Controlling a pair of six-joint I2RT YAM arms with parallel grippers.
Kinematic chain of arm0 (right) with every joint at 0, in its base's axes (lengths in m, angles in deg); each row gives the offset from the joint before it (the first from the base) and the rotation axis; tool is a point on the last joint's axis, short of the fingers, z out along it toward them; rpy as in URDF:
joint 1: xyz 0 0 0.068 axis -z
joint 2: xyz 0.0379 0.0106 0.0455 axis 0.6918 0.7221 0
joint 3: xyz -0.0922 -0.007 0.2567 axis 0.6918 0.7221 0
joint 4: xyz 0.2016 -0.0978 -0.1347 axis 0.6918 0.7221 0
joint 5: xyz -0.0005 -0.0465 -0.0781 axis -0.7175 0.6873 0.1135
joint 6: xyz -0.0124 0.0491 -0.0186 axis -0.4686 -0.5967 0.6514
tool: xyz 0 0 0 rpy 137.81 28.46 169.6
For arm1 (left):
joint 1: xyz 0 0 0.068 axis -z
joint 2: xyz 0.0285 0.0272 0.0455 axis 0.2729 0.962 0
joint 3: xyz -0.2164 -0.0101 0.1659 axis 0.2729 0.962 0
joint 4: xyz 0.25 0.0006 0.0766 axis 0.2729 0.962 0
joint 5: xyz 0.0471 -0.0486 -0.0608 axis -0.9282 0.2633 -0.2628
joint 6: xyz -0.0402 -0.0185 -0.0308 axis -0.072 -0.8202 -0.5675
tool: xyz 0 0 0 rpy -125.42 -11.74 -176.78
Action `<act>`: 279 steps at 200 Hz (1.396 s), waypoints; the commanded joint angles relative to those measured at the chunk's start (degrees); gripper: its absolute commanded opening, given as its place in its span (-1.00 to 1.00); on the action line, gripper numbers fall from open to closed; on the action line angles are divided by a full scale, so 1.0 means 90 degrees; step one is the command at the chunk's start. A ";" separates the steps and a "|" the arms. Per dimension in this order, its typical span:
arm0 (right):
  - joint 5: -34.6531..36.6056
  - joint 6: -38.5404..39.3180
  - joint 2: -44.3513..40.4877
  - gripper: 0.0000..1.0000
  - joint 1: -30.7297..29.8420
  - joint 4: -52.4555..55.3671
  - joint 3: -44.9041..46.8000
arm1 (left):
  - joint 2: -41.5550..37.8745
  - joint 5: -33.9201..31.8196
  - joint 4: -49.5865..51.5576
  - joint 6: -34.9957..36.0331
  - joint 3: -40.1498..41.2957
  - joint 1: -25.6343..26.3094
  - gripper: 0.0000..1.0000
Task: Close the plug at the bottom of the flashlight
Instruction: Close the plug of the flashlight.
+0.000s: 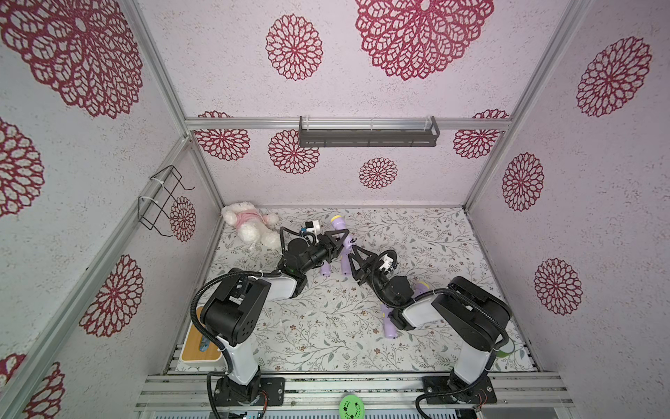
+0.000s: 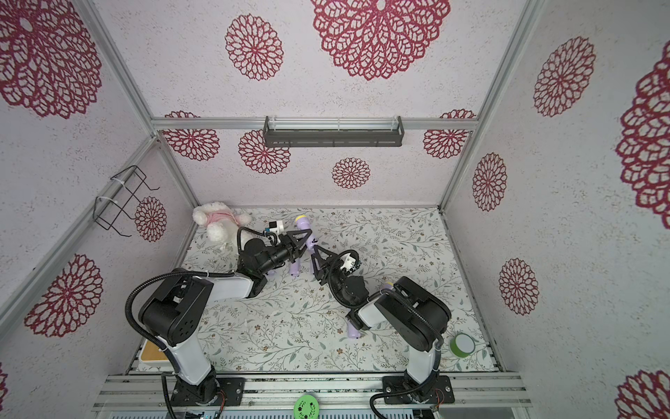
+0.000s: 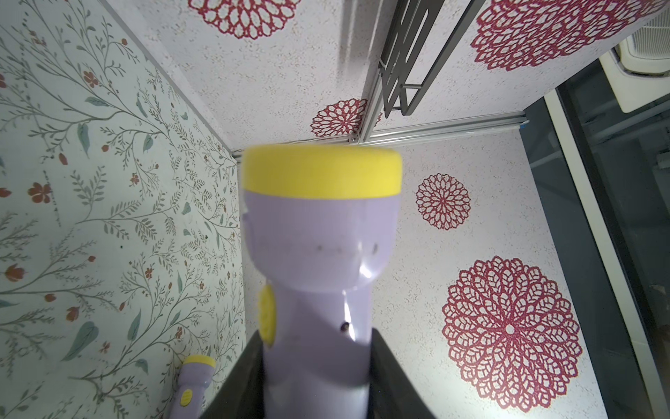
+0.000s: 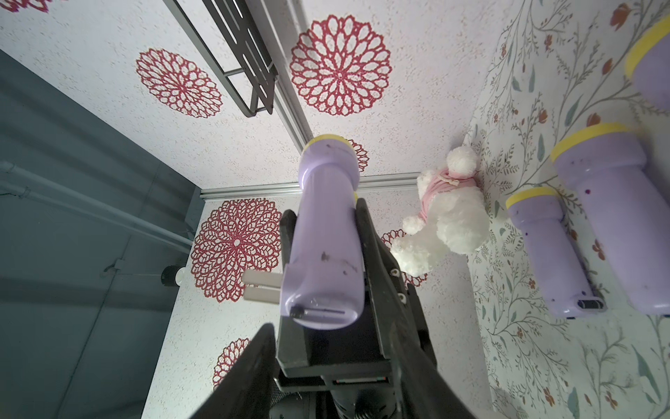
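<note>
The main hazard is leverage. The left pincer (image 3: 315,366) is clamped across the middle of the flashlight (image 4: 322,217), a smooth round body, while the plug (image 4: 261,286) sits down by the base (image 4: 322,313). An off-line push there would likely twist or slide the flashlight in that hold, or knock it loose onto the other flashlights (image 4: 544,250) lying on the tabletop (image 1: 326,326) below. The plug is two thin pale blades standing out square to the body, so a fingertip could slip off them. It could also press them against the way they hinge and jam them instead of folding them in. The right pincer (image 1: 352,263) hangs just beside the base with its jaws apart and nothing between them, near enough to the left pincer that the two could knock together. The flashlight is held in the air above the tabletop, toward the back and middle of the workspace. In both top views its long axis runs roughly front to back, with the yellow head (image 1: 339,220) toward the back wall (image 1: 362,181) and the base toward the robot. Whether it also tilts upward I cannot tell.
</note>
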 commanded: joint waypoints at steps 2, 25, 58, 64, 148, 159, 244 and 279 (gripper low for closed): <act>0.0132 -0.0053 0.0020 0.00 -0.0042 -0.0733 -0.0167 | 0.0080 0.0042 -0.0405 -0.0072 -0.0005 0.0080 -1.00; 0.0151 -0.0055 0.0020 -0.05 -0.0041 -0.0733 -0.0165 | 0.0099 0.0047 -0.0438 -0.0080 -0.0011 0.0087 -1.00; 0.0159 -0.0045 -0.0009 -0.09 -0.0042 -0.0733 -0.0146 | 0.0099 0.0047 -0.0493 -0.0090 -0.0010 0.0095 -1.00; 0.0165 -0.0044 -0.0009 -0.10 -0.0042 -0.0733 -0.0135 | 0.0105 0.0041 -0.0504 -0.0092 -0.0010 0.0099 -1.00; 0.0242 -0.0042 -0.0043 -0.18 -0.0052 -0.0733 -0.0114 | 0.0129 0.0029 -0.0653 -0.0181 0.0009 0.0095 -1.00; 0.0259 -0.0055 -0.0028 -0.19 -0.0052 -0.0733 -0.0109 | 0.0128 0.0039 -0.0655 -0.0185 0.0005 0.0097 -1.00; 0.0302 -0.0064 -0.0032 -0.20 -0.0047 -0.0733 -0.0117 | 0.0177 0.0056 -0.0769 -0.0228 -0.0001 0.0145 -1.00; 0.0327 -0.0055 -0.0023 -0.20 -0.0052 -0.0733 -0.0109 | 0.0189 0.0063 -0.0820 -0.0231 -0.0001 0.0173 -1.00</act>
